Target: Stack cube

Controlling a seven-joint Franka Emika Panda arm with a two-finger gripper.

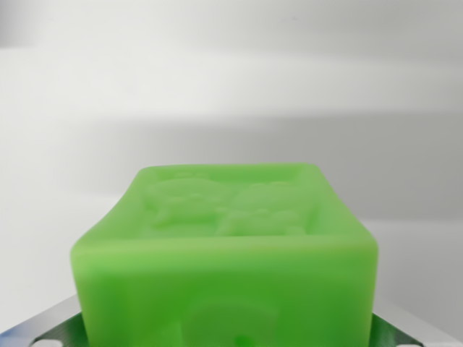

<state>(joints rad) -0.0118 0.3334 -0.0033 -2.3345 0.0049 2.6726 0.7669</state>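
A pale white surface [231, 79] fills the whole upper part of the wrist view, with a soft grey band of shadow running across it behind the cube; it is too blurred to say whether this is table or wall.

In front of it, low and centred, sits the green cube [228, 249], very close to the camera and cut off by the bottom edge of the view. It is a bright, slightly translucent green with rounded edges and corners. Its top face has a raised rim framing a sunken panel, and inside that panel stand embossed shapes, too soft to make out. Its near face carries a faint round embossed outline low down, with a small darker green spot near the bottom edge.

Below the cube, at both lower corners of the view, thin slivers of grey metal [51, 329] show; the one to the cube's left has a small dark hole in it. They appear to belong to the gripper, but its fingers are hidden behind the cube, so I cannot tell whether they are spread, pressed together or pinching the cube.
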